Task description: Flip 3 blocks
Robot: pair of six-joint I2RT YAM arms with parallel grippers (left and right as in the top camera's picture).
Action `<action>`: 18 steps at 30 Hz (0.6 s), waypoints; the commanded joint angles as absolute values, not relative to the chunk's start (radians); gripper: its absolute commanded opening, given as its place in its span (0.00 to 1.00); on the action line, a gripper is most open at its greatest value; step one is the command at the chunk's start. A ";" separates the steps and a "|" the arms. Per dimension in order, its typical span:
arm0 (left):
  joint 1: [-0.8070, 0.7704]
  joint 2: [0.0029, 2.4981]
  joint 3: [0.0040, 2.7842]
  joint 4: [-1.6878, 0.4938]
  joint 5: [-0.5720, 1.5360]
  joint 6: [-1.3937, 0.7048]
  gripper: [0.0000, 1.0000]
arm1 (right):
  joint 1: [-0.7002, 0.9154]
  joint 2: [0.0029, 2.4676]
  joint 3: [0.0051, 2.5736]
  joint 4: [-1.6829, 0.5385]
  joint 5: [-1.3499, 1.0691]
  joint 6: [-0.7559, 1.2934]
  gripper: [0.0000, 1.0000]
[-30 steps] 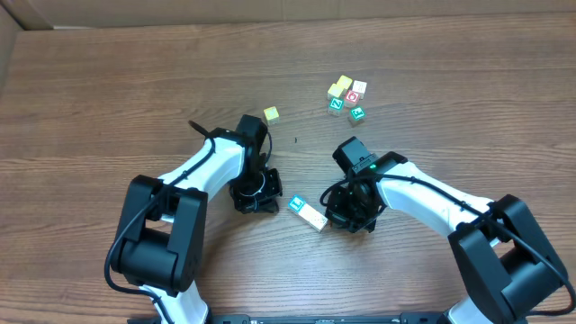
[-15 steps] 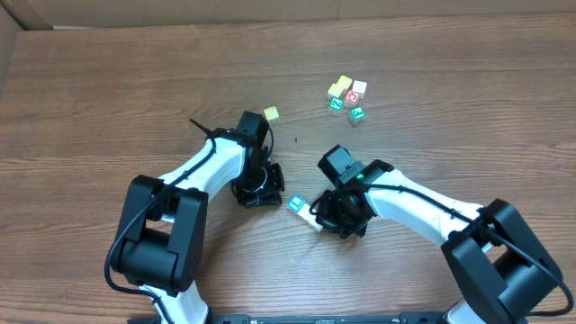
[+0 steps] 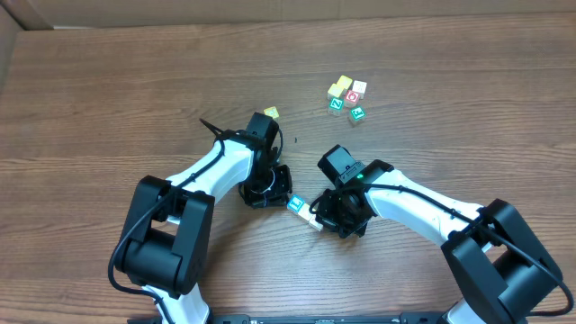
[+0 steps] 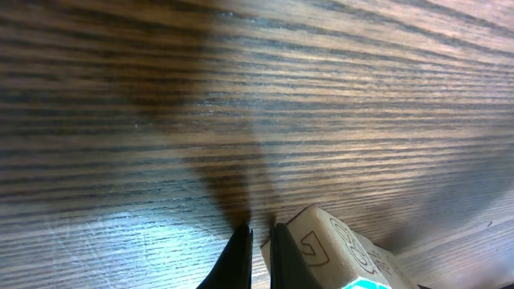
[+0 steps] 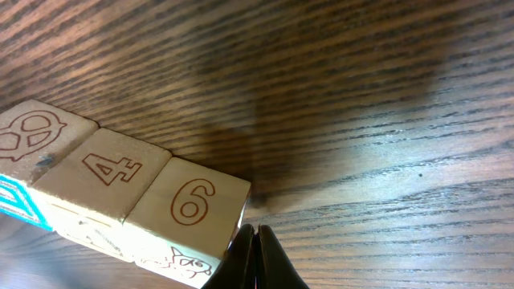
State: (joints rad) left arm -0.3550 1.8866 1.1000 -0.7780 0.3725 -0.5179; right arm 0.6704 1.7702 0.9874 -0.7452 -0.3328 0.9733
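At the bottom edge of the right wrist view: right gripper (image 5: 251,258) jaws pressed together, nothing held, tips just at the lower right corner of the 6 block (image 5: 193,201).
- That cube ends a tight diagonal row: 6 block, 4 block (image 5: 104,172), then the pretzel-mark block (image 5: 32,136) at far left, each touching the next.
- Pale unfinished wood, brown engraved outlines. A blue-framed face shows at the far left edge.

Bottom centre of the left wrist view: left gripper (image 4: 255,255) shut and empty, fingers just beside the row's other end.

Handling, as judged:
- Light, rigid and not fragile.
- Smooth faces on a smooth table (image 3: 108,81), so expect a cube to skid rather than tip if you push low.
- The neighbours block the inner faces. Pinch across the two free faces, or separate an end cube first.

Lower centre of the overhead view: the blocks (image 3: 304,209) lie between the two grippers.

Further up: lone yellow cube (image 3: 271,113), then a coloured cluster (image 3: 346,97) at upper right. Leave both.
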 commanded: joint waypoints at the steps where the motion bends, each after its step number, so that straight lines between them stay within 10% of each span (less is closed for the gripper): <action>1: -0.357 1.884 1.096 -0.776 0.387 -0.521 0.04 | 0.675 1.763 0.995 -0.742 -0.324 1.005 0.04; 18: -0.363 1.885 1.096 -0.731 0.394 -0.517 0.04 | 0.731 1.763 0.994 -0.718 -0.315 1.184 0.04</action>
State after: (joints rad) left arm -0.3538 1.8866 1.1000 -0.7353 0.3748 -0.5179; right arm 0.7101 1.7702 0.9874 -0.7277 -0.3328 1.1294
